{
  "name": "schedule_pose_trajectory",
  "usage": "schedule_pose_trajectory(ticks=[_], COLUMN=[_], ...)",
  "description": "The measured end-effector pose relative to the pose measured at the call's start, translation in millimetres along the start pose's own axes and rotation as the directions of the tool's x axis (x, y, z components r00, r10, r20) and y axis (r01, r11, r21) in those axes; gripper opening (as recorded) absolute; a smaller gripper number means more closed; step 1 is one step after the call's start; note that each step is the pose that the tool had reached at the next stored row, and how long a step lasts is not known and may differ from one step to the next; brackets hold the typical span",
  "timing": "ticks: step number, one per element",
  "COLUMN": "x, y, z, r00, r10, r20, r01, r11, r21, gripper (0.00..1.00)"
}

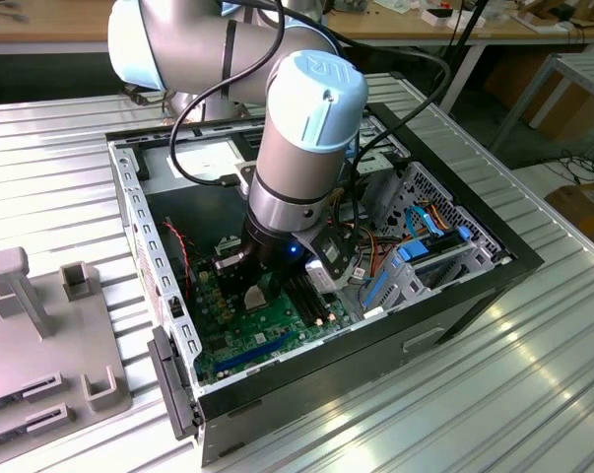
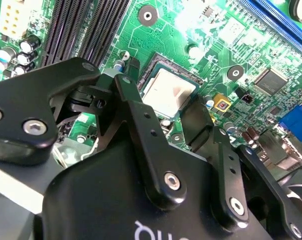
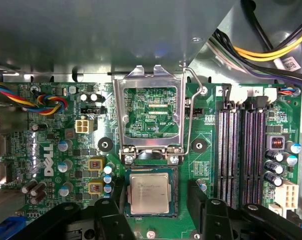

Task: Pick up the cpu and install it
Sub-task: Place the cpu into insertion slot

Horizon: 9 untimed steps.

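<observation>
The cpu [image 3: 149,194] [image 2: 170,92], a pale silvery square plate, lies flat inside the black socket frame [image 3: 175,192] on the green board [image 3: 50,150]. My gripper [image 3: 155,202] [image 2: 160,96] hangs low over it, open. One black finger [image 3: 112,207] stands on each side of the plate, the other finger [image 3: 198,196] across from it, and a small gap shows on both sides. In the exterior view the arm reaches down into the open computer case [image 1: 474,286], with the gripper [image 1: 262,291] just above the board [image 1: 247,345].
The socket's metal load plate [image 3: 148,112] is hinged open, and its wire lever [image 3: 190,115] stands beside it. Black memory slots [image 3: 241,150] run along one side. Coloured cables [image 3: 271,50] and a drive cage [image 1: 425,246] crowd the case. A grey fixture [image 1: 40,335] sits on the table.
</observation>
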<state>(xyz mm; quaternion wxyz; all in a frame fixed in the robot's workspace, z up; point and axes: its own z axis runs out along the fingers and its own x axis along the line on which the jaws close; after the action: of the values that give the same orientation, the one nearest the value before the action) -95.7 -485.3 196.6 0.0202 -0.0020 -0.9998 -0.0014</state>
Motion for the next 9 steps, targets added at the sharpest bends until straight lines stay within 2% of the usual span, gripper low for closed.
schedule_pose_trajectory(ticks=[9], x=[0.4], y=[0.1], z=[-2.8], r00=[1.0], r10=[0.0], r20=[0.0006], r01=[0.0], r11=[1.0], r21=[-0.0016], gripper=[0.6])
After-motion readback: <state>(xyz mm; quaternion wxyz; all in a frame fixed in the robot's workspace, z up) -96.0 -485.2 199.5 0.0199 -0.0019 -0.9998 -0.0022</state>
